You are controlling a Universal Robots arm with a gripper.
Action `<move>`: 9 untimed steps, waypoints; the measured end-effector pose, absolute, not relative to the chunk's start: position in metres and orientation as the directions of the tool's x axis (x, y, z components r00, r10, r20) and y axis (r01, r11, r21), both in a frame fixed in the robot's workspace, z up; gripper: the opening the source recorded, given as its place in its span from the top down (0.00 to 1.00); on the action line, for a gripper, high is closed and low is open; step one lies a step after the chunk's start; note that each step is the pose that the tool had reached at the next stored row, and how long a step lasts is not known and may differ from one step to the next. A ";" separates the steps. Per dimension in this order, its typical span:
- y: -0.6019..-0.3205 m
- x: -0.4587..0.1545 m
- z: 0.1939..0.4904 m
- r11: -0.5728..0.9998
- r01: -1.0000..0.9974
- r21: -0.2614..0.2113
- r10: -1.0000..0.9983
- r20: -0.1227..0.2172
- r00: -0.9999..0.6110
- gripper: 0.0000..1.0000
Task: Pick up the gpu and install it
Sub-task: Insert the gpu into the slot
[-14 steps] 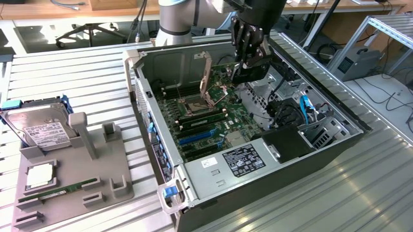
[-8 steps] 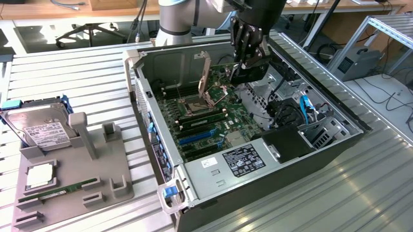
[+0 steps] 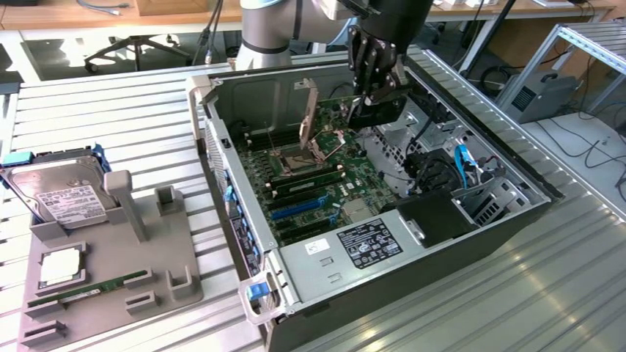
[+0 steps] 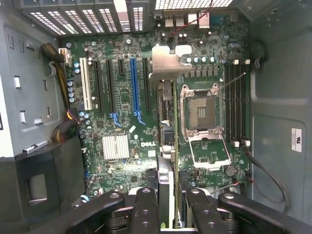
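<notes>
**Holding the gpu over the board**

The gpu (image 4: 166, 146) is gripped edge-on by the gripper (image 4: 171, 207), inside the case (image 3: 234, 220), above the board (image 3: 323, 176). The install step is under way. Careful lining up with a slot (image 4: 134, 87) is needed.

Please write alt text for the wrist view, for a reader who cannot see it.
The gripper holds the gpu edge-on between its fingers, above the green motherboard inside the open computer case. An empty CPU socket lies beside the card.
</notes>
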State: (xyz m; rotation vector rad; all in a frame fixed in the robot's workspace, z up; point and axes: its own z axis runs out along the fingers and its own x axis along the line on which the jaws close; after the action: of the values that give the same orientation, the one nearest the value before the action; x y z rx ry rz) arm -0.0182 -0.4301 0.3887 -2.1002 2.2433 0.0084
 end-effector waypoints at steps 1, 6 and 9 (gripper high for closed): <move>-0.430 -0.018 0.389 0.067 -0.997 -0.043 -0.996 -0.054 -0.065 0.73; -0.432 -0.019 0.388 0.067 -0.997 -0.043 -0.996 -0.054 -0.065 0.73; -0.433 -0.019 0.388 0.067 -0.997 -0.043 -0.996 -0.054 -0.065 0.73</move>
State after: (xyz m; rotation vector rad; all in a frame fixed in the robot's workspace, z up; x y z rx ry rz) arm -0.0187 -0.4330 0.3881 -2.1000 2.2434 0.0084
